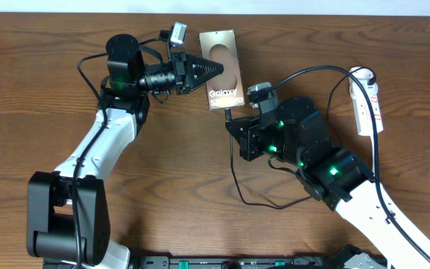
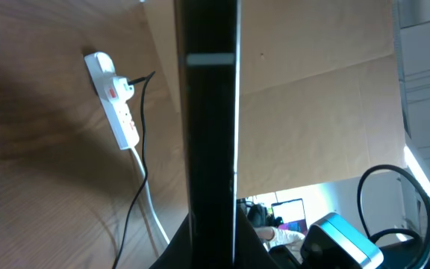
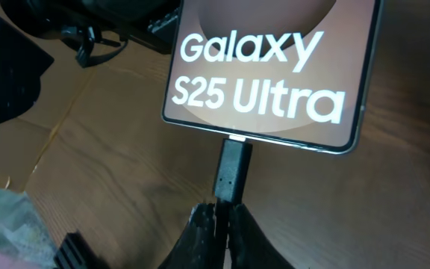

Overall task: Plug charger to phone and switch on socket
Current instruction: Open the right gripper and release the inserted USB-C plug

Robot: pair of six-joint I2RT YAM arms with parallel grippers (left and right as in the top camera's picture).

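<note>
The phone (image 1: pixel 222 69) is held up above the table's back middle, brownish-gold face up with white "Galaxy S25 Ultra" text (image 3: pixel 275 67). My left gripper (image 1: pixel 212 69) is shut on its left long edge; in the left wrist view the phone shows as a dark upright bar (image 2: pixel 211 112) between the fingers. My right gripper (image 1: pixel 232 121) is shut on the charger's thin cable just behind the small plug tip (image 3: pixel 232 170). The tip meets the phone's bottom edge; how deep it sits I cannot tell. The charger cable (image 1: pixel 235 175) loops round to the white socket (image 1: pixel 366 101) at the far right.
The socket also shows in the left wrist view (image 2: pixel 116 101), with a black plug (image 2: pixel 131 84) in it and a white cord trailing off. Thicker robot cables run along both arms. The table's back edge is just behind the phone.
</note>
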